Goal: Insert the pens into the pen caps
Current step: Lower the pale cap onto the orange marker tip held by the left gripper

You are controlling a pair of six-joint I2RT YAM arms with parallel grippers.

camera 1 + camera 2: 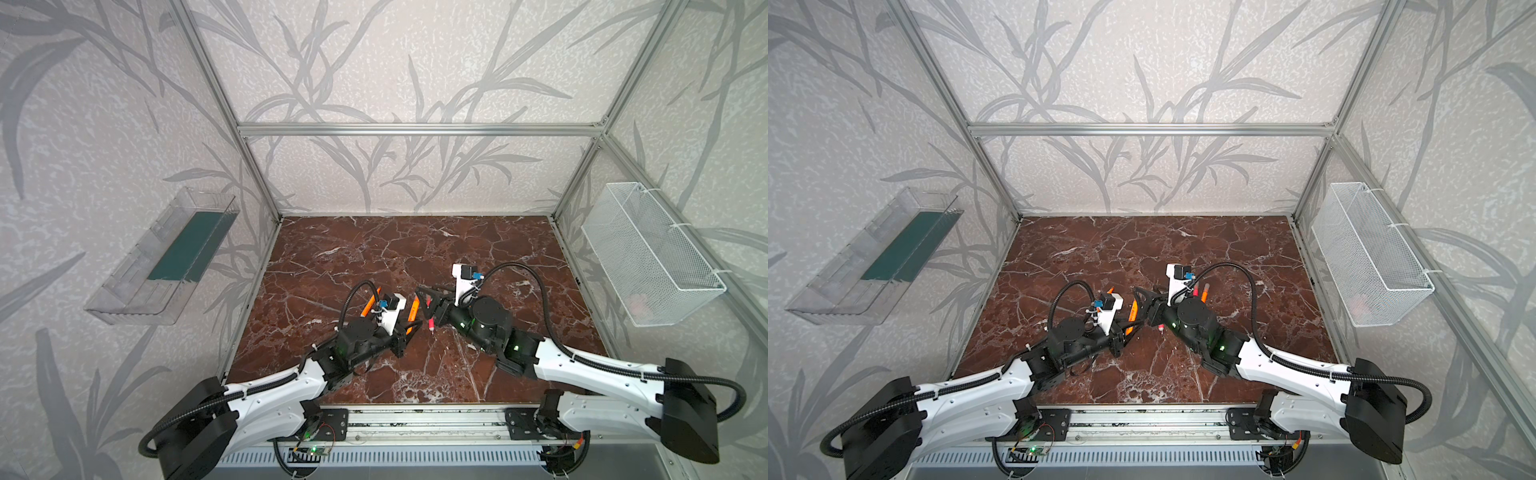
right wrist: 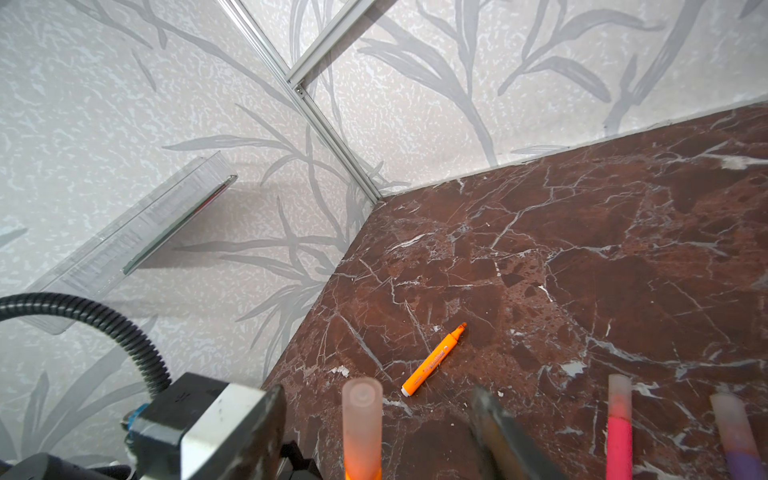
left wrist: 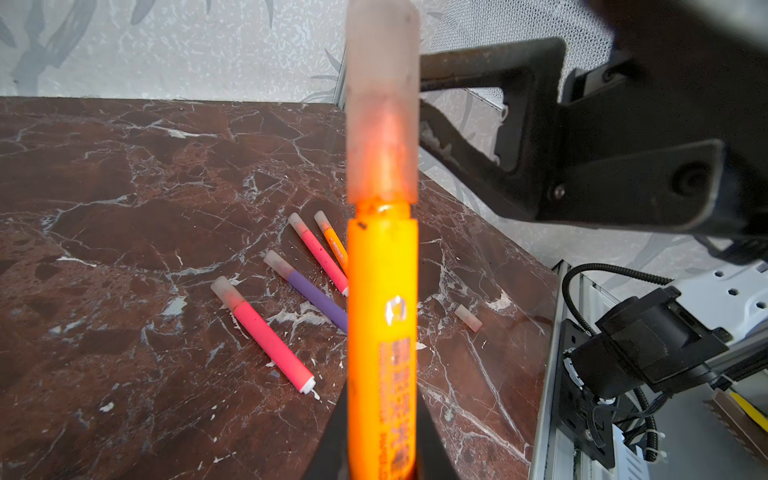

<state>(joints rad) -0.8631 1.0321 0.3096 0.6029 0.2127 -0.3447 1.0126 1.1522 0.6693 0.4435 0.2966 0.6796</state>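
The left gripper is clamped on a slim orange marker pen that slants up toward the right gripper. The right gripper's black jaws stand apart at the pen's far end. Beneath the right gripper's wrist a pink-red pen end pokes out. Behind that wrist a capped pink-red pen and a capped orange pen lie side by side on the brown marble tabletop.

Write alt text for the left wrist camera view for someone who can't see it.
An orange pen held in the left tool, close to the camera, has a translucent cap on its tip; the right tool stands open beside that cap. Beyond, four capped pens and one loose cap lie on the brown marble table.
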